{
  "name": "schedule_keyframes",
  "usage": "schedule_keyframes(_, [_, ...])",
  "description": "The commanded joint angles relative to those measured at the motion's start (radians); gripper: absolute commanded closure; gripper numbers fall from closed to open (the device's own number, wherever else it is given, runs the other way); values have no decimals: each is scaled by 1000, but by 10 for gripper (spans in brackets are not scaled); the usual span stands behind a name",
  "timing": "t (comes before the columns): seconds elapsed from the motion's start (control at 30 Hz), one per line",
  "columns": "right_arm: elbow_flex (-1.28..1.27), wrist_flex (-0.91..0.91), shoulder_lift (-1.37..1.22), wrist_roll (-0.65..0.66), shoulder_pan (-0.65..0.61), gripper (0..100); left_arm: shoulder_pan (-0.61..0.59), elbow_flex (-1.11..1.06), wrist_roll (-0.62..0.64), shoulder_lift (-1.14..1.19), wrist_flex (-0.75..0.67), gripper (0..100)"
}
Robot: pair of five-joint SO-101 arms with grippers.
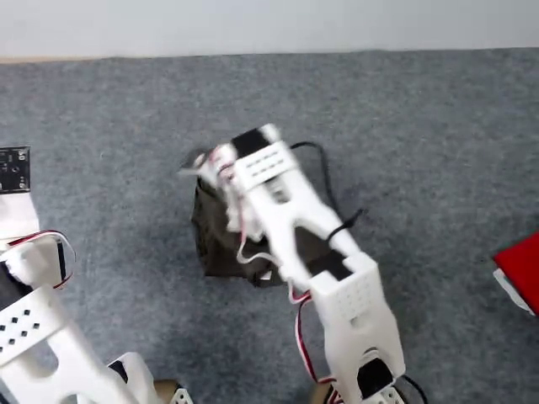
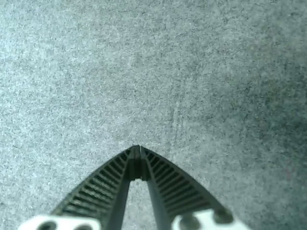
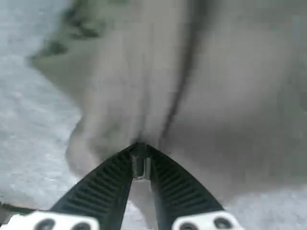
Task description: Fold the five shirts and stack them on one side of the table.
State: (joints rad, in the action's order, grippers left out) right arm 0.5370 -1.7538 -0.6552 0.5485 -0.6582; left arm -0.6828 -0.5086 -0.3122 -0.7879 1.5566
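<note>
The dark shirt lies bunched mid-desk, under the right arm. The right end effector is clenched, seemingly pinching a soft fold whose creases run to its ribbed tips. A slow, low pull would suit, since limp cloth drags on the napped grey felt desk. The left end effector is clenched empty over bare felt, near left.

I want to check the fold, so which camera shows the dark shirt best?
The high view: it shows the shirt's outline on the mat, though the right arm covers its middle. The right wrist view shows just fabric, close up at its tool's tips; the left wrist view faces grey mat.
</note>
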Motion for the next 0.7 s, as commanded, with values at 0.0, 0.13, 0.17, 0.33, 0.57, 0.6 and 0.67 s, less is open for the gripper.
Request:
schedule_keyframes(0.0, [2, -44, 38, -5, -110, 989, -2, 10, -6, -23, -18, 996])
schedule_keyframes(0.13, [-2, -44, 143, -43, -183, 989, -2, 10, -6, -23, -18, 996])
schedule_keyframes(0.17, [-9, -44, 174, -43, -189, 989, -2, 10, -6, -23, -18, 996])
schedule_keyframes(0.33, [-20, -42, 298, -40, -125, 989, -2, 10, -6, -23, -18, 996])
schedule_keyframes(0.57, [-21, -35, 183, -41, 15, 988, -2, 10, -3, -23, -18, 996])
schedule_keyframes(0.6, [-21, -36, 148, -43, 13, 988, -2, 10, -2, -23, -18, 996])
schedule_keyframes(0.67, [-21, -38, 91, -44, -18, 988, -2, 10, -2, -23, -25, 996])
